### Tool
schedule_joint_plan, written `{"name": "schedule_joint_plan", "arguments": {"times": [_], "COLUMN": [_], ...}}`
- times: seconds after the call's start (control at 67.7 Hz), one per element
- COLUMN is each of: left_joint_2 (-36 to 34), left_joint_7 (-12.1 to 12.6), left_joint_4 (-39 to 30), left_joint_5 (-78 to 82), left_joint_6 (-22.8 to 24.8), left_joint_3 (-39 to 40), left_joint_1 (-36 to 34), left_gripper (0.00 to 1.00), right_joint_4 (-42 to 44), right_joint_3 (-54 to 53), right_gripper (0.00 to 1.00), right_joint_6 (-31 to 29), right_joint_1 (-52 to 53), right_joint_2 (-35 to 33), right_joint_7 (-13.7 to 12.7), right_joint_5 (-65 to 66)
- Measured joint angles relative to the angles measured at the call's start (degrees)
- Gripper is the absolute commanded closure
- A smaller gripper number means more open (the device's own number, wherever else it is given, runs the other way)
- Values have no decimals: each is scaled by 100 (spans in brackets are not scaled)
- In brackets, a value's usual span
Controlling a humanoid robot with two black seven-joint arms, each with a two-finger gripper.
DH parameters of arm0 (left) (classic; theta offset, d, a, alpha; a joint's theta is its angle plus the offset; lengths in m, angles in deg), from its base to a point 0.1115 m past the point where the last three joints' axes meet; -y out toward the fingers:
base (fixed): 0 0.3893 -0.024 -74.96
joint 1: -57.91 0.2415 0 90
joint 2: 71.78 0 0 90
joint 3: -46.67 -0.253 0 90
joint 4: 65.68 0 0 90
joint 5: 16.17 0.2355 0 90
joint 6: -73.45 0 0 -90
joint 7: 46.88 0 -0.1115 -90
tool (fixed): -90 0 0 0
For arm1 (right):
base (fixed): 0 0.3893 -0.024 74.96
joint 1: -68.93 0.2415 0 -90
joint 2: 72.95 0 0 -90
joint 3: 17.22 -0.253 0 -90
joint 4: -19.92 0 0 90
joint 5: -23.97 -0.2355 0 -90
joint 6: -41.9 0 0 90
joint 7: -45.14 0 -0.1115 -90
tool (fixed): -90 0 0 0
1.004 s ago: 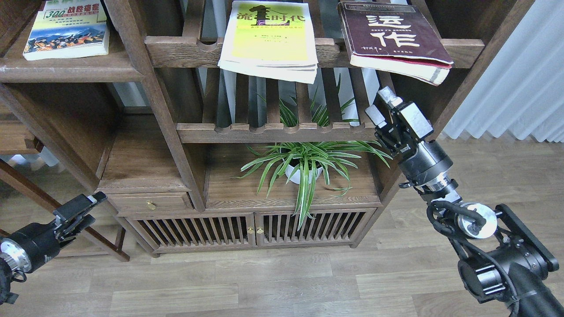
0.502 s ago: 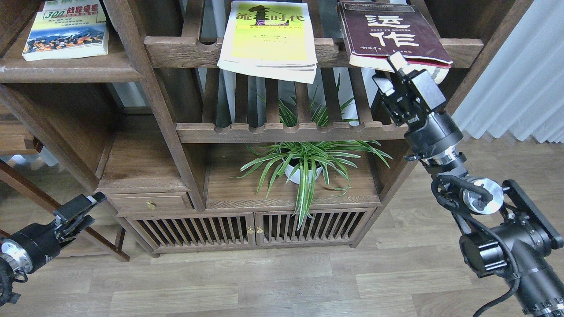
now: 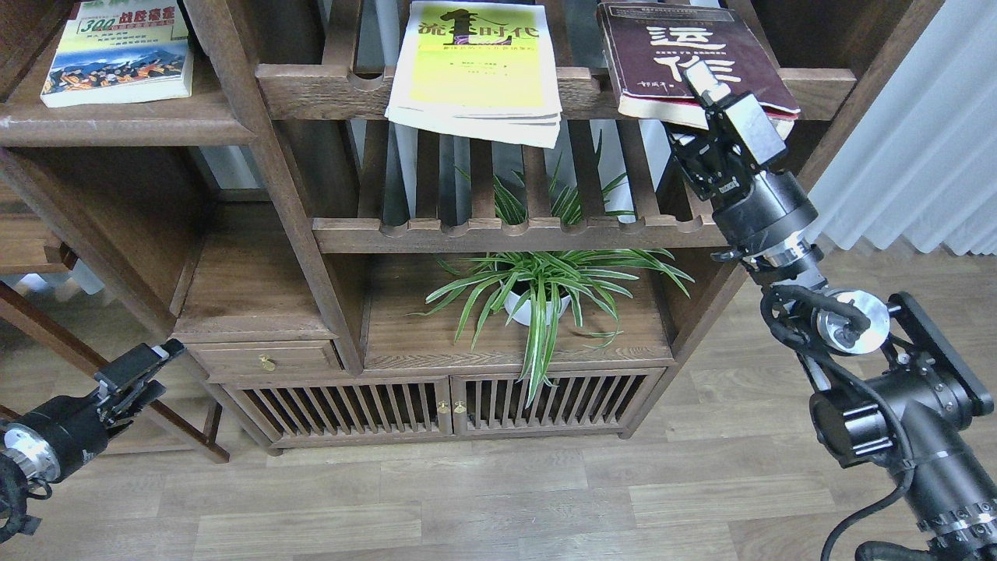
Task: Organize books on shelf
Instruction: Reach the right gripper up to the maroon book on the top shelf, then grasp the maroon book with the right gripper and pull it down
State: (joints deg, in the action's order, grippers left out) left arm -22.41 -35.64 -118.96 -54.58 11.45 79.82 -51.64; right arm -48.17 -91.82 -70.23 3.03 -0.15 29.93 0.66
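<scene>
Three books lie flat on the bookcase. Maroon book [image 3: 685,54] overhangs the slatted rack's front rail [image 3: 335,89], far right. Yellow-green book [image 3: 475,66] on the same rail, left of it. "300" book [image 3: 117,51] on the plank shelf [image 3: 125,128], left of the rack. Right claw [image 3: 693,105] straddles the maroon book's front edge, one finger above, one below; grip unclear. Left claw [image 3: 144,370] low, well below the shelf, wide open, empty.

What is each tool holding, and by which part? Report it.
Left tool: nothing. Right tool straddles the front edge of the maroon book, one finger on the cover; whether it grips cannot be told.
</scene>
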Motion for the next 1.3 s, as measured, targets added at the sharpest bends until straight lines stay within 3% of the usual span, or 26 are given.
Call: {"name": "schedule_joint_plan", "arguments": {"times": [0.133,0.222,0.709,0.724,0.901,1.137,1.3], "left_joint_2": [37,63,90,90,90,96,171], "left_joint_7": [1,1,1,1,1,1,1], "left_joint_4": [30,48,80,80,82,88,143], "left_joint_5": [0,0,7,8,9,9,4], "left_joint_6": [0,0,0,0,0,0,0], "left_joint_3": [17,17,17,17,17,17,17], "left_joint_1": [-1,1,4,4,4,4,0], "left_gripper": [2,2,2,2,2,2,2], "right_joint_4": [236,372,519,524,616,580,468], "right_joint_3": [0,0,-225,-226,-233,-384,-685], "right_gripper": [6,14,84,95,97,97,97], "right_joint_6": [145,167,-70,-108,-555,-585,-590], "right_joint_1": [204,310,357,353,304,175,-155], "right_joint_2": [5,11,22,23,24,-70,-306], "right_joint_7": [0,0,-42,-49,-189,-308,-576], "right_joint_5": [3,3,-15,-15,-16,-58,-181]}}
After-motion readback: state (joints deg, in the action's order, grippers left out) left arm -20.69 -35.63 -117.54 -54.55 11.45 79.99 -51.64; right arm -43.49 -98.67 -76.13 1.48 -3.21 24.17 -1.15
